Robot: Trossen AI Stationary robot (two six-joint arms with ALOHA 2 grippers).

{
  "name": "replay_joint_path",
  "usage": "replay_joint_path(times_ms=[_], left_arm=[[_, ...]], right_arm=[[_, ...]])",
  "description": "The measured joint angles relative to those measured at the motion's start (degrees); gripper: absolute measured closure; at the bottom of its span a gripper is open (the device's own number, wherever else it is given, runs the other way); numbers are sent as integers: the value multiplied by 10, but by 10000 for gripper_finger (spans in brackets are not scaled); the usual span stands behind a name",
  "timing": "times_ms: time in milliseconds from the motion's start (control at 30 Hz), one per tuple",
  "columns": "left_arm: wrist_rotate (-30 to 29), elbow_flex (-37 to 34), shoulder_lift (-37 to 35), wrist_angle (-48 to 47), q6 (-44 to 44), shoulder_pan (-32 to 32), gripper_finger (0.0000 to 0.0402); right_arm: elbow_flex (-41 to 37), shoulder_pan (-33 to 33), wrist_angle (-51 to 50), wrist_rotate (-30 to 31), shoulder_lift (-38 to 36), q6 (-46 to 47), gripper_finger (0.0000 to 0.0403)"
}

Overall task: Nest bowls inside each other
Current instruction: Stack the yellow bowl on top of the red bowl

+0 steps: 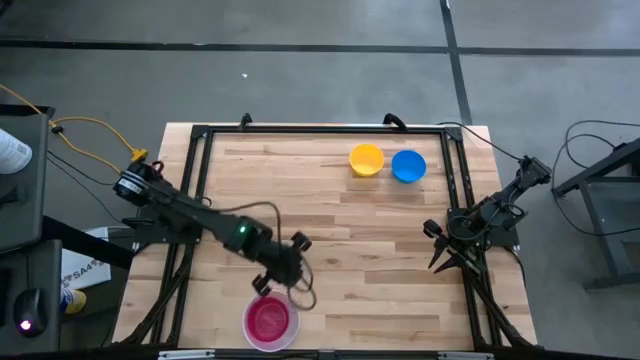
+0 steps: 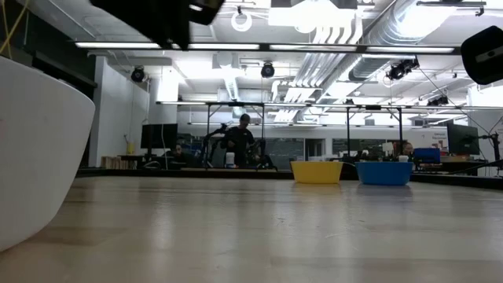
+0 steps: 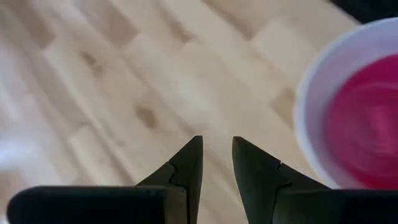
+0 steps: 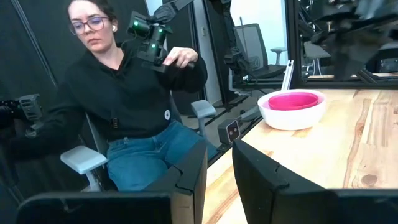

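Observation:
A pink-red bowl (image 1: pixel 268 320) sits nested inside a larger white bowl (image 1: pixel 250 335) near the table's near edge, left of centre. The nested pair also shows in the left wrist view (image 3: pixel 364 118) and the right wrist view (image 4: pixel 292 101). A yellow bowl (image 1: pixel 366 160) and a blue bowl (image 1: pixel 408 166) stand side by side on the table toward its far edge. My left gripper (image 3: pixel 217 142) hangs open above bare wood just beside the white bowl's rim (image 3: pixel 305 106), with nothing between its fingers. My right gripper (image 4: pixel 219 149) waits open at the table's right edge (image 1: pixel 443 264).
A black frame (image 1: pixel 200 135) runs round the wooden tabletop. A person sits in a chair (image 4: pixel 118 106) just beyond the table's near edge. Bare wood lies between the nested pair and the yellow and blue bowls (image 2: pixel 316 171).

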Motion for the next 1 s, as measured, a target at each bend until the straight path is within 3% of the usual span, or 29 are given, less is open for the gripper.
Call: replay_joint_path(times_ms=[300,567,700,800,1000], left_arm=[[0,36,0,-10,-24,76,316],[-4,48,0,-7,-120,90,316],[29,48,0,-24,-113,92,316],[55,48,0,-25,-105,115,316],[73,48,0,-40,-101,202,316]], right_arm=[[0,0,0,0,0,-1,332],[0,0,44,-3,0,97,332],[0,0,84,14,0,62,332],[0,0,128,78,0,15,332],[0,0,123,316,0,-25,332]])
